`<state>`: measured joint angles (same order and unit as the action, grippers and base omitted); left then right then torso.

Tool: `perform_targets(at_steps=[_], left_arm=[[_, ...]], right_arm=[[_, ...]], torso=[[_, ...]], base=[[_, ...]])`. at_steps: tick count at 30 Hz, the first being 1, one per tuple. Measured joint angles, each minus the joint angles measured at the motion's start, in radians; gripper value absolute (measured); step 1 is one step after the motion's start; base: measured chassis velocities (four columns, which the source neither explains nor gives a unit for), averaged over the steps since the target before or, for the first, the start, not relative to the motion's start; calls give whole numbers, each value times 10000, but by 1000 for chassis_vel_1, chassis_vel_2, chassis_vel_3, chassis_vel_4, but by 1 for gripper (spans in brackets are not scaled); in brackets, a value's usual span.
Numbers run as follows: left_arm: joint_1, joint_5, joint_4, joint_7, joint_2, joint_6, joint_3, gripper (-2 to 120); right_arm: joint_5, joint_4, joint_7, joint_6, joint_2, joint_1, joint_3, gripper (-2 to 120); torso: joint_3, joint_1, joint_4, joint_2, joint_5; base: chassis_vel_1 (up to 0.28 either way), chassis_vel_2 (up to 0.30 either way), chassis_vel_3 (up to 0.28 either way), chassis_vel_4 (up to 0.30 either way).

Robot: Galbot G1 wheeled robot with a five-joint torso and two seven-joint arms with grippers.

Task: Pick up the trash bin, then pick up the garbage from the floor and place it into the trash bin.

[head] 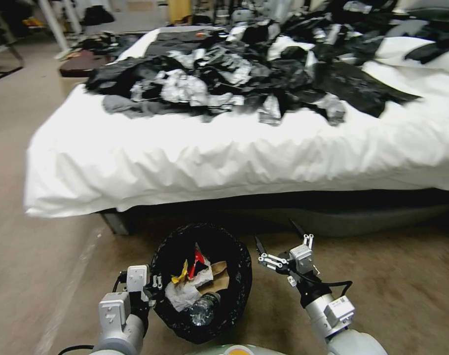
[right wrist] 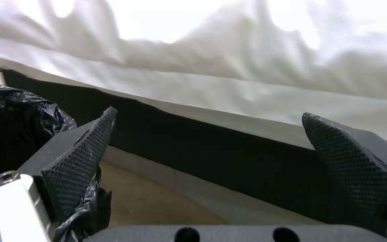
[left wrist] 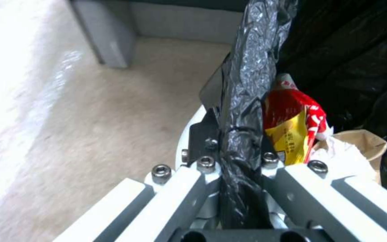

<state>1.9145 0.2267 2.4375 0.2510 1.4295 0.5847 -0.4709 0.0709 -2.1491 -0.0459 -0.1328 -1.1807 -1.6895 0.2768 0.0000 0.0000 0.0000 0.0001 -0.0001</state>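
Note:
The trash bin (head: 234, 296), round with a crinkled black liner, is held up off the floor just in front of me. My left gripper (head: 157, 285) is shut on its left rim; in the left wrist view the left gripper (left wrist: 236, 134) pinches the liner-covered rim (left wrist: 247, 84). The garbage lies inside the bin: a red packet (head: 199, 259), a yellow wrapper (head: 181, 275), a brown paper bag (head: 219, 278), white tissue (head: 182, 295) and a clear bottle (head: 202, 308). My right gripper (head: 279, 241) hovers open and holding nothing just right of the bin, its pads (right wrist: 81, 158) wide apart.
A bed with a white sheet (head: 234, 148) spans the view just beyond the bin, piled with black clothing (head: 264, 74). Its dark base (head: 333, 207) and a grey leg (head: 117, 223) stand close behind the bin. Beige floor (head: 407, 286) extends left and right.

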Motion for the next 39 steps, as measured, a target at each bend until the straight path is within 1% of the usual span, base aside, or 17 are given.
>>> perform_targets(at_steps=[39], left_arm=[[31, 3, 101, 3, -15, -26, -6, 0]], right_arm=[[-182, 10, 122, -53, -39, -94, -51, 100]], torso=[[1, 0, 0, 0, 1]], base=[[127, 124, 126, 125]])
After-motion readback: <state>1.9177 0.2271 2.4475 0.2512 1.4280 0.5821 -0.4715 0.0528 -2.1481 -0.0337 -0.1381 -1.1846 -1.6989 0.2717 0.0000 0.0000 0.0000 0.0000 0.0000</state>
